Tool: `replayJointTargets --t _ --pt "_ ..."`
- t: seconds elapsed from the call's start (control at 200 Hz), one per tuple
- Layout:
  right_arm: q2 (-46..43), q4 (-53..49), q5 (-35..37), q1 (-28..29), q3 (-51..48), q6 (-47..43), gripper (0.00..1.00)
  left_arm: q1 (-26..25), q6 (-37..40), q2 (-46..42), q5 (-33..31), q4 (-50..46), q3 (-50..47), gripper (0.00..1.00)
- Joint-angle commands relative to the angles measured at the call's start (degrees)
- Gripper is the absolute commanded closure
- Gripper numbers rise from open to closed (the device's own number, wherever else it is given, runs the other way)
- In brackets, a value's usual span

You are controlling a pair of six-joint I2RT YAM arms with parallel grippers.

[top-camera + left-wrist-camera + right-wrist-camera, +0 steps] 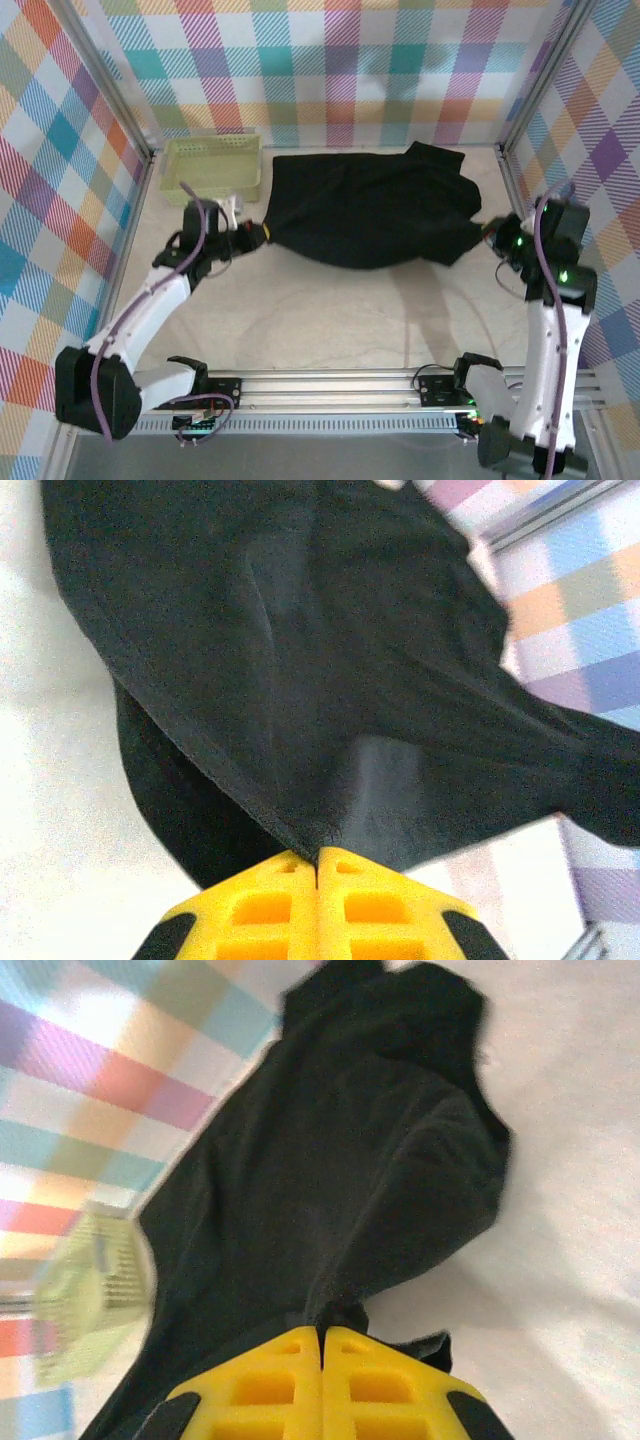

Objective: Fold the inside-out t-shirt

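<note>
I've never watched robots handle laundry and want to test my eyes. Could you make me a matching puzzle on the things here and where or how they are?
Things:
1. t-shirt
2. basket
3. left gripper
4. right gripper

Places or states:
A. shut on the cloth end far from the basket
B. pale green, by the back wall
C. black, spread out between both grippers
D. shut on the cloth end beside the basket

Pairs: 1-C, 2-B, 3-D, 4-A
</note>
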Motion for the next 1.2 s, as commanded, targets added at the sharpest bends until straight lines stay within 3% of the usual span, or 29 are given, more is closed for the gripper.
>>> replayJointTargets --t 0.0,0.19,0.275,0.35,0.48,0.62,0.71,0.925,1.195 --pt "-8.40 -10.02 10.86 -0.18 -3.67 -0.82 1.00 -1.45 -3.11 -9.19 -7.83 -2.04 -8.20 1.00" --pt "-17.15 -16.80 13.49 -0.19 -9.36 3.84 1.00 -1.65 -11.53 -27.68 -16.85 -16.87 -16.51 1.00" --pt "-18.24 -16.09 16.40 -0.20 -9.04 4.21 1.00 -1.68 -13.78 -33.62 -15.97 -16.82 -18.94 1.00" --pt "-17.01 -11.59 15.14 -0.18 -9.19 3.34 1.00 -1.65 -14.09 -33.48 -15.59 -14.98 -18.48 1.00" --pt "-7.24 -3.70 10.62 -0.18 -9.04 2.42 1.00 -1.65 -11.43 -22.01 -15.03 -9.93 -12.22 1.00" --pt "5.02 5.02 7.29 -0.18 -9.44 1.73 1.00 -1.65 -9.02 -6.33 -24.03 -11.39 -1.86 1.00" --pt "12.40 9.12 4.88 0.26 -8.08 1.51 1.00 -1.70 -7.20 2.58 -25.78 -9.90 3.76 1.00" --pt "26.92 13.31 10.13 4.89 0.11 1.04 1.00 -1.66 -5.72 18.16 -31.94 -9.30 14.21 1.00" --pt "40.03 14.39 14.33 6.80 9.56 0.26 1.00 -1.65 -5.31 33.37 -34.43 -12.98 24.99 0.96"
